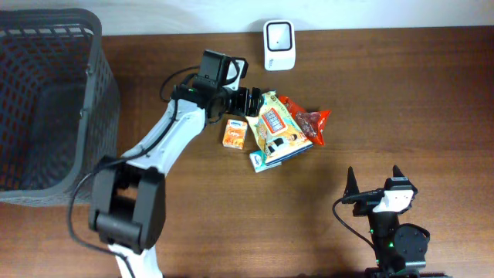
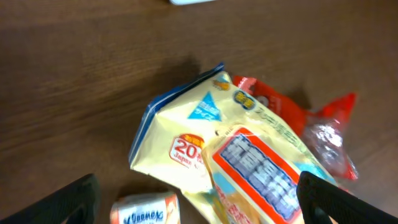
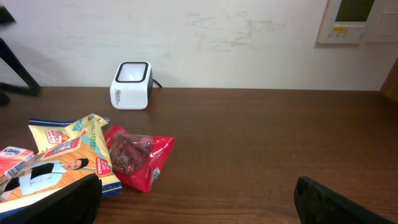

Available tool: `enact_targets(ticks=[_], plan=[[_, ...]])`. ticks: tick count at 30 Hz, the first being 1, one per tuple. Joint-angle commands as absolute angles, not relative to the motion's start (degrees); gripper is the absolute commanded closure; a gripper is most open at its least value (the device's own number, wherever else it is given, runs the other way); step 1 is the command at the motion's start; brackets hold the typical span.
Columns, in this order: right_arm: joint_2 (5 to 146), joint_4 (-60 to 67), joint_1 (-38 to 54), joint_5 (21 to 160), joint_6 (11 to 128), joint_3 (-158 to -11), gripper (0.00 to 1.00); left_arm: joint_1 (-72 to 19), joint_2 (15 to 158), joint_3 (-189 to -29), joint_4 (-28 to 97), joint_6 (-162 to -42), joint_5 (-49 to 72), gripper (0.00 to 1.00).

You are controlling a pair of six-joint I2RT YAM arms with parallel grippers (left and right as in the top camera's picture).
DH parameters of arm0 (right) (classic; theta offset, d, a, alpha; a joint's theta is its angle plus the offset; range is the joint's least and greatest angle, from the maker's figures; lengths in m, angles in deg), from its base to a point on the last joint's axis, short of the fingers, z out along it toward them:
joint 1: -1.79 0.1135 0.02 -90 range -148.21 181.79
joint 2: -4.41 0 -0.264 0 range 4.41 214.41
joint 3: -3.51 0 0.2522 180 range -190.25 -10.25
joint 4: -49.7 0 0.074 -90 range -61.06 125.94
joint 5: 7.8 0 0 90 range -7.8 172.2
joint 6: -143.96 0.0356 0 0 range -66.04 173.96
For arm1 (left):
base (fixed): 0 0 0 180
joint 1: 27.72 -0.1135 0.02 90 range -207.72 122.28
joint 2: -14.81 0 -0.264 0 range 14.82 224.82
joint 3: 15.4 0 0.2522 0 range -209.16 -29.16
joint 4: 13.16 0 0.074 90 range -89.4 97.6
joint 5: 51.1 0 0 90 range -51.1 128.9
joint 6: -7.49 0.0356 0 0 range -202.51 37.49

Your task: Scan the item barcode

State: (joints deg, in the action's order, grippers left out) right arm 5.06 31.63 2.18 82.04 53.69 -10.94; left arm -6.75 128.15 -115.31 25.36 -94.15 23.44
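Four packets on table (image 1: 432, 93) in front of scanner (image 1: 278, 35). Yellow snack bag (image 1: 282, 130) lies flat, printed face up, directly in front of scanner. Red packet (image 1: 312, 122) touches bag, front-right of scanner. Orange tissue pack (image 1: 235, 133) just beside bag, front-left of scanner. Left gripper (image 1: 257, 101) between scanner and bag, over bag's near-scanner edge; jaws spread wide, nothing clamped. Right gripper (image 1: 376, 184) well apart from scanner, far front-right; jaws fully spread, empty.

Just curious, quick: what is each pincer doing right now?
Left pincer: open, holding nothing, above the yellow packet.
Right pincer: open, holding nothing.
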Motion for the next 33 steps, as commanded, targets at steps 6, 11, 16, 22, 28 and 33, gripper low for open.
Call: enact_targets(ticks=[6,11,16,22,28,33], plan=[[4.93,31.28,2.55,81.69,53.32,-10.57,0.02,-6.91,135.26,-115.88,18.14,-104.60,25.38,0.01],[4.93,31.28,2.55,81.69,53.32,-10.57,0.02,-6.91,138.73,-115.88,17.57,-107.35,25.16,0.01],[4.93,31.28,2.55,81.69,53.32,-10.57,0.02,-6.67,140.90,-115.88,15.13,-107.35,21.80,0.01],[4.93,31.28,2.55,81.69,53.32,-10.57,0.02,-5.92,141.51,-115.88,12.96,-107.35,18.48,0.16],[4.93,31.28,2.55,81.69,53.32,-10.57,0.02,-4.57,141.51,-115.88,13.01,-107.35,18.54,0.24],[4.93,31.28,2.55,81.69,53.32,-10.57,0.02,-4.24,141.97,-115.88,12.59,-107.35,19.15,0.26]])
